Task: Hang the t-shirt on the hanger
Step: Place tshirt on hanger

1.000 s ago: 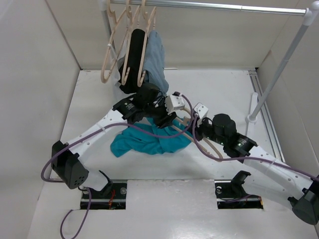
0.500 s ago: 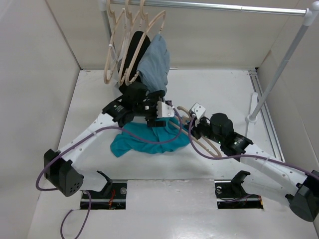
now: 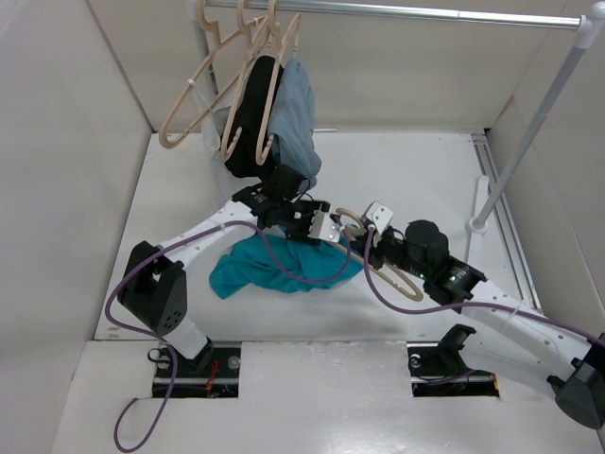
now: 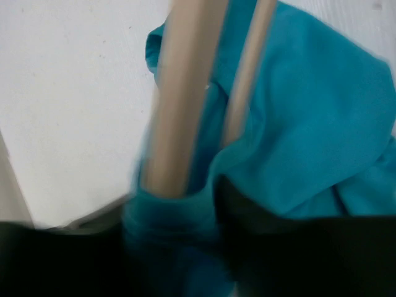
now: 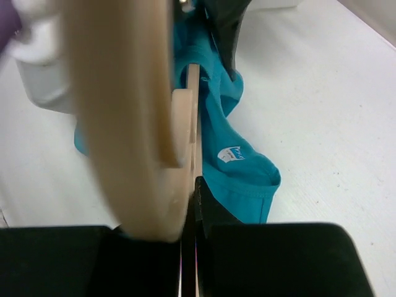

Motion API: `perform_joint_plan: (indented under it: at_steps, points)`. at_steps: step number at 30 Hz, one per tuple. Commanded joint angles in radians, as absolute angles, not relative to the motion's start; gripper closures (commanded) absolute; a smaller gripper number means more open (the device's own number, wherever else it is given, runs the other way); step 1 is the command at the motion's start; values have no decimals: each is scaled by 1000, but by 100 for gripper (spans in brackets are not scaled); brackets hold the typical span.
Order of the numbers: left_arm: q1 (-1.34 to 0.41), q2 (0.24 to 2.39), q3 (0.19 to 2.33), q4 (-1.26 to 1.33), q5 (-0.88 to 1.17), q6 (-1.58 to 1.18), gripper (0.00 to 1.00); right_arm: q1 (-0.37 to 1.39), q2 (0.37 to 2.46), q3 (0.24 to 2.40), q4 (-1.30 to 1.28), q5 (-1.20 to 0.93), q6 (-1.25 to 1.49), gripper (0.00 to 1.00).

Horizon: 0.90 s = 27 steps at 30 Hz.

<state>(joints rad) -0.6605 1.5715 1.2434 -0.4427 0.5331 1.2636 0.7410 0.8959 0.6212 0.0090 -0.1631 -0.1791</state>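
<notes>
The teal t-shirt (image 3: 274, 270) lies crumpled on the white table, between the two arms. My left gripper (image 3: 326, 236) is at its far right edge. In the left wrist view, which is blurred, this gripper (image 4: 185, 223) is closing on a fold of the t-shirt (image 4: 322, 117), with two bars of the hanger (image 4: 179, 93) running down into it. My right gripper (image 3: 371, 248) is shut on the pale beige hanger (image 3: 392, 280), which pokes into the cloth. In the right wrist view the hanger (image 5: 124, 111) fills the left, clamped in the gripper (image 5: 190, 204). The t-shirt's neck (image 5: 247, 179) with its white label (image 5: 232, 153) lies just right of it.
A black garment (image 3: 253, 113) and a grey-blue garment (image 3: 295, 113) hang from the rail (image 3: 425, 12) at the back, beside empty beige hangers (image 3: 194, 99). The rail's right post (image 3: 529, 132) slants down to the table. White walls close in both sides.
My left arm has swung, its gripper shifting slightly right and nearer with the teal cloth. The empty hangers on the rail have swung out to the left. The right gripper has barely moved.
</notes>
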Motion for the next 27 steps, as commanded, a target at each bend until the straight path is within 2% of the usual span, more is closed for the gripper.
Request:
perform_joint_plan:
  at_steps: [1,2,3,8,10,11,13,16,19,22,25,27]
  points:
    - [-657,1580,1285,-537,617,1342,79,750,868,624,95,-186,-196,100]
    - [-657,1580,1296,-546,626,1324,97,750,868,633,95,-186,-196,100]
    - [-657,1580,1296,-537,626,1293,100,750,868,634,95,-186,-196,100]
    - [-657,1546,1316,-563,635,1233,100,750,868,634,95,-150,-187,100]
    - [-657,1510,1293,-586,620,1233,100,750,868,658,63,-150,-187,68]
    - [-657,1494,1275,-586,594,1276,100,729,858,672,48,-150,-187,46]
    - [-666,1442,1198,-562,546,1287,100,709,830,725,17,-150,-166,19]
    - [-666,1407,1129,-502,488,1282,100,663,802,805,-49,-185,-157,9]
    - [-666,1397,1108,-489,476,1304,100,615,779,865,-106,-251,-132,7]
    - [-676,1378,1086,-489,465,1356,100,569,802,911,-164,-207,-60,6]
    - [-686,1367,1060,-480,454,1396,100,546,954,952,-261,-192,1,25]
    - [-686,1367,1060,-480,454,1396,100,537,1123,1001,-307,-183,38,29]
